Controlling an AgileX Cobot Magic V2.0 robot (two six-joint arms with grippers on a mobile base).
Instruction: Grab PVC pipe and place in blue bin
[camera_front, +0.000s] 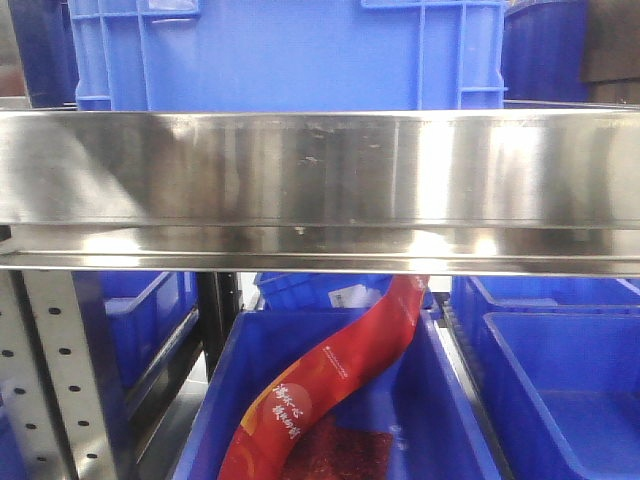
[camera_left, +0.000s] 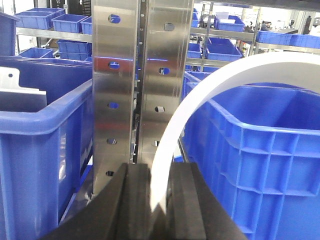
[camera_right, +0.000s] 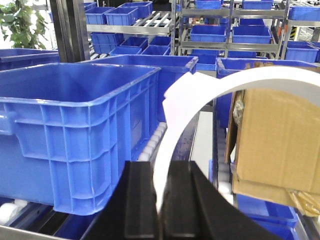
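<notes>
Left wrist: PVC pipe (camera_left: 212, 85) end off-frame

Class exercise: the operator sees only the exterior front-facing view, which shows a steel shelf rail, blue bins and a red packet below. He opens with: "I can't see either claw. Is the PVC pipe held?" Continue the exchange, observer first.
Observer: Yes. The left wrist view shows the left claw shut on the white PVC pipe, which arcs up and to the right.
Operator: And the right claw?
Observer: In the right wrist view the right claw is shut on PVC pipe too. I cannot tell if it is the same piece.
Operator: Anything to drop it in?
Observer: An open blue bin stands to the left in that view.
</notes>
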